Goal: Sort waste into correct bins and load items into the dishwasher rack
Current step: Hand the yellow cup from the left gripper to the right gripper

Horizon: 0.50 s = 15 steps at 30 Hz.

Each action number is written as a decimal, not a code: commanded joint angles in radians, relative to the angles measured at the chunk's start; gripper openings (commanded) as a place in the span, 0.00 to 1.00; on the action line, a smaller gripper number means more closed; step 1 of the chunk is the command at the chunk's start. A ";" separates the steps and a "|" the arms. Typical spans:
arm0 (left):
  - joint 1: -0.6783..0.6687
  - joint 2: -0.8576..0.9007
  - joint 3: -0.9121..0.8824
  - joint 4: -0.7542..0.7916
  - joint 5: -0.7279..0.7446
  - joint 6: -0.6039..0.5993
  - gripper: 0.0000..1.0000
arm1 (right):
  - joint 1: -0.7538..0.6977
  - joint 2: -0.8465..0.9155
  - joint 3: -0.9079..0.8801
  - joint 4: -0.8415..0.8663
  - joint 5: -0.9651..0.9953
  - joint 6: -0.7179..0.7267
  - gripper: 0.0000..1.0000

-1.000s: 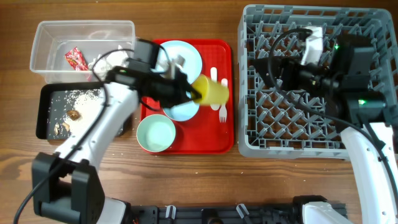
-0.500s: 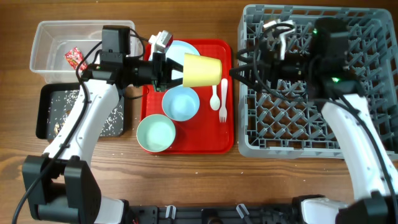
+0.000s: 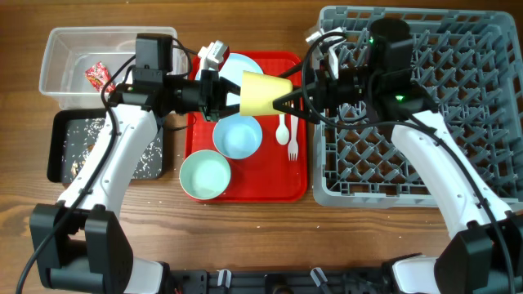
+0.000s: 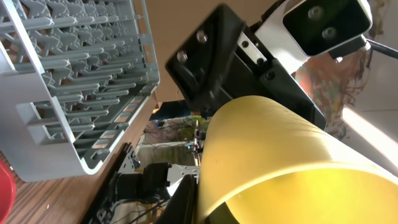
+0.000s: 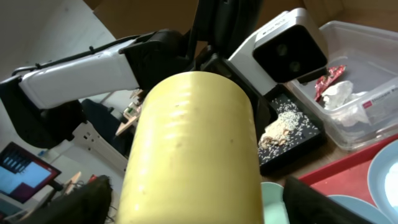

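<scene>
The small yellow cup (image 3: 263,91) hangs on its side above the red tray, and my left gripper (image 3: 231,95) is shut on its rim end. My right gripper (image 3: 288,100) is open, with its fingers either side of the cup's base end. In the right wrist view the cup (image 5: 193,143) fills the space between my open right fingers (image 5: 208,208). In the left wrist view the cup (image 4: 280,162) sits against my left finger (image 4: 202,205). The grey dishwasher rack (image 3: 458,122) stands at the right.
The red tray (image 3: 282,184) holds the pale blue plate (image 3: 245,65), pale blue bowl (image 3: 238,135), mint-green bowl (image 3: 205,175), and the spoon and fork (image 3: 288,131). The clear tub (image 3: 61,49) holds a red wrapper (image 3: 99,76). The black tray (image 3: 61,163) holds rice scraps.
My left gripper lifted the yellow cup off the tray and turned it sideways. My right arm swung left from over the rack, and its open fingers now straddle the cup's base.
</scene>
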 commanded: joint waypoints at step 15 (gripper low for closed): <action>0.008 -0.018 0.016 0.052 0.012 0.002 0.59 | 0.027 0.008 0.006 -0.020 0.118 0.099 0.63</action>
